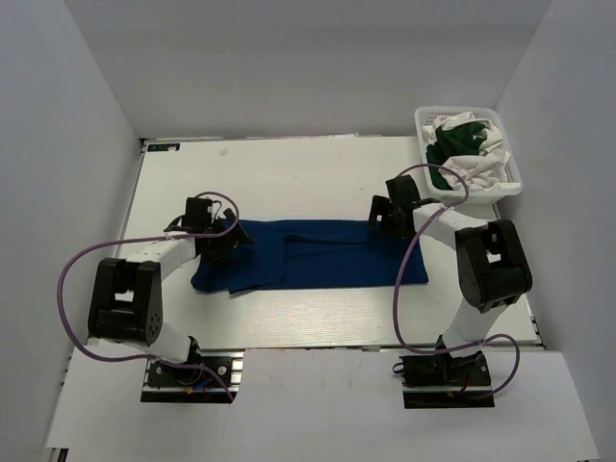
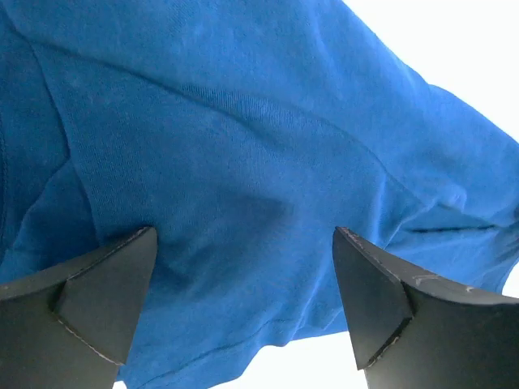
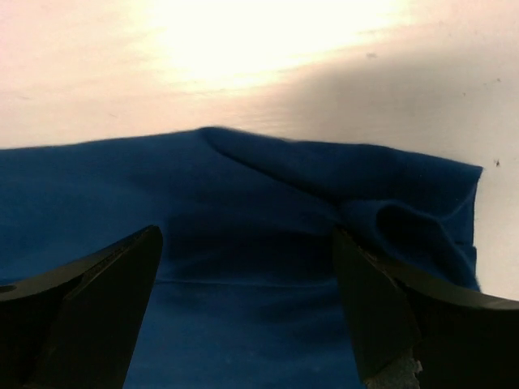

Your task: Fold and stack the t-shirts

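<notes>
Lying on the counter (image 1: 289, 173), royal blue t-shirt (image 1: 318, 252), left hand (image 2: 243, 300) wide over its left end, right hand (image 3: 247, 308) wide over its right

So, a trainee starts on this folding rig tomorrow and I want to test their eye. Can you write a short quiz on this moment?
1. True or false: the blue t-shirt lies in the basket.
2. The left fingers and right fingers are at that shirt's ends. Which are shut on cloth? A) left B) right C) neither
3. Fill in: the basket holds white t-shirts and a dark ____ one.
Key: 1 false, it lies on the table; 2 C, both stand open; 3 green.
</notes>
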Tool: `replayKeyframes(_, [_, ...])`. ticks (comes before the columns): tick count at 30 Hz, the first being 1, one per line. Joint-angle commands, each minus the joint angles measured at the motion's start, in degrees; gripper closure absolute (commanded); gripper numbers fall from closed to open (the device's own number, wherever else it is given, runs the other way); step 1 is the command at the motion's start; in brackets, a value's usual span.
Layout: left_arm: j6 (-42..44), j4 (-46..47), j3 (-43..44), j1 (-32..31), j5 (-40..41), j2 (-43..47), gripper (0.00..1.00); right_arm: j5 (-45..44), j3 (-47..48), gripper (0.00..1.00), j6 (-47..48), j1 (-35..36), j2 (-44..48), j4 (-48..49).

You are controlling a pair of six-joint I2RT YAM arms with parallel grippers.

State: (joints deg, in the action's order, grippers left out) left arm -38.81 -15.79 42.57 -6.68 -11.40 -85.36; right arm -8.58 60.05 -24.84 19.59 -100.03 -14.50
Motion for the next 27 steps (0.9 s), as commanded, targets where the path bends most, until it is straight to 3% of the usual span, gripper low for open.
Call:
replayKeyframes(1, [0.31,-1.86,3.21,-0.62,3.05,-6.89,0.00,4.79,-0.99,0.10,3.83,-1.49,-2.53,1.23])
replayKeyframes(4, [0.31,-1.18,8.31,-0.62,3.58,-12.53,0.00,10.14,-3.17,0.10,5.68,-1.14,-3.25,2.63])
replayKeyframes(5, [0.31,-0.13,9.54,-0.62,3.58,-16.46,0.00,15.56,-4.40,0.10,6.46,-1.05,-2.81,3.85])
replayKeyframes(8, [-0.22,-1.07,19.01,-0.62,4.28,-24.30,0.00,18.41,-9.92,0.10,4.99,-0.35,0.60,5.35])
replayKeyframes(11, [-0.22,-7.29,35.17,-0.62,6.56,-38.44,0.00,18.42,-17.03,0.10,2.44,3.24,5.26,7.11])
replayKeyframes(13, [-0.22,-12.31,51.59,-0.62,7.35,-50.96,0.00,16.59,-20.74,0.10,-0.46,5.79,10.00,3.53])
replayKeyframes(16, [-0.22,-21.37,76.72,-0.62,4.03,-63.31,0.00,17.97,-25.42,0.10,-7.56,15.27,13.63,2.11])
replayKeyframes(17, [0.83,-22.08,82.88,-0.62,2.28,-70.83,0.00,25.81,-25.42,0.10,-9.33,23.74,13.63,2.46])
replayKeyframes(18, [0.84,-22.87,93.30,-0.62,-0.53,-74.04,0.00,27.89,-23.77,0.10,-9.87,27.39,13.28,3.07])
replayKeyframes(20, [0.06,-17.20,97.08,-0.62,-5.80,-77.57,0.00,28.36,-20.87,0.10,-6.03,38.10,12.76,-0.25])
replayKeyframes(21, [-1.52,-9.51,95.00,-1.14,-8.44,-77.59,0.00,29.92,-18.76,0.10,-4.10,40.76,12.49,-1.48])
replayKeyframes(24, [-5.57,0.56,91.64,-1.75,-12.67,-77.59,0.00,36.87,-17.95,0.10,2.68,44.11,13.46,-0.35])
replayKeyframes(27, [-4.96,2.70,94.28,-3.16,-11.90,-77.59,0.00,35.83,-15.76,0.10,6.90,46.40,14.95,-1.32])
